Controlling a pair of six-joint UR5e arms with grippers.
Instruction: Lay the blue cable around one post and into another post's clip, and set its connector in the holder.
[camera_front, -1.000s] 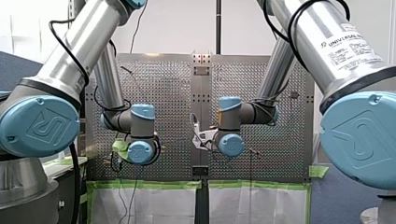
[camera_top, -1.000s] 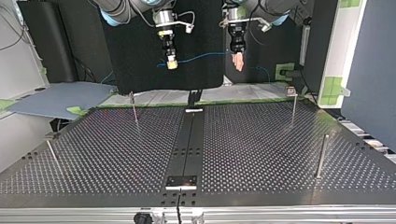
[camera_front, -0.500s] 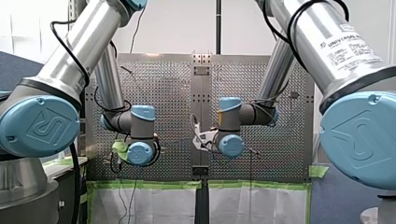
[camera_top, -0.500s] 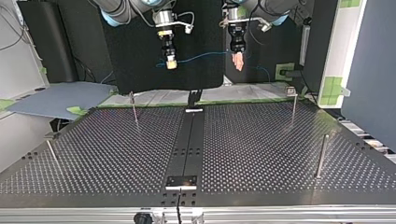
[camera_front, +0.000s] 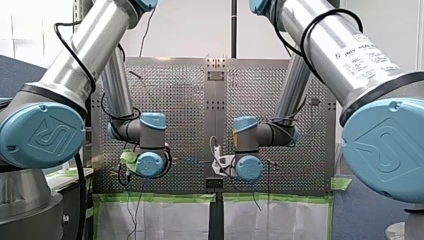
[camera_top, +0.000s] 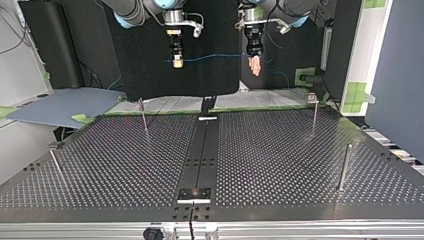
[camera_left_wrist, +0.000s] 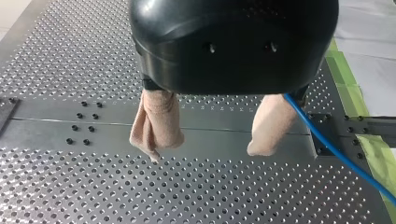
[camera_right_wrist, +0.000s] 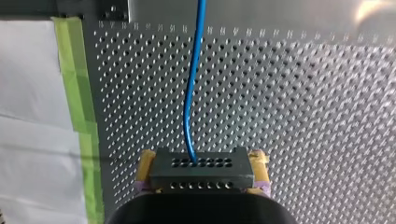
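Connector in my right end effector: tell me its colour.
Black connector, clearest in the right wrist view.

Blue cable (camera_top: 215, 56) taut, seemingly level, aloft; dark perforated connector (camera_right_wrist: 201, 169) at its end.

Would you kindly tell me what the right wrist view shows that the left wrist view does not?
Only the right wrist view shows the black connector, clamped between my right gripper's yellow pads, with the blue cable leaving it. Only the left wrist view shows my left gripper, its beige pads apart with nothing between them and the cable passing beside one. Both show the cable, the perforated table and green tape at its edge.
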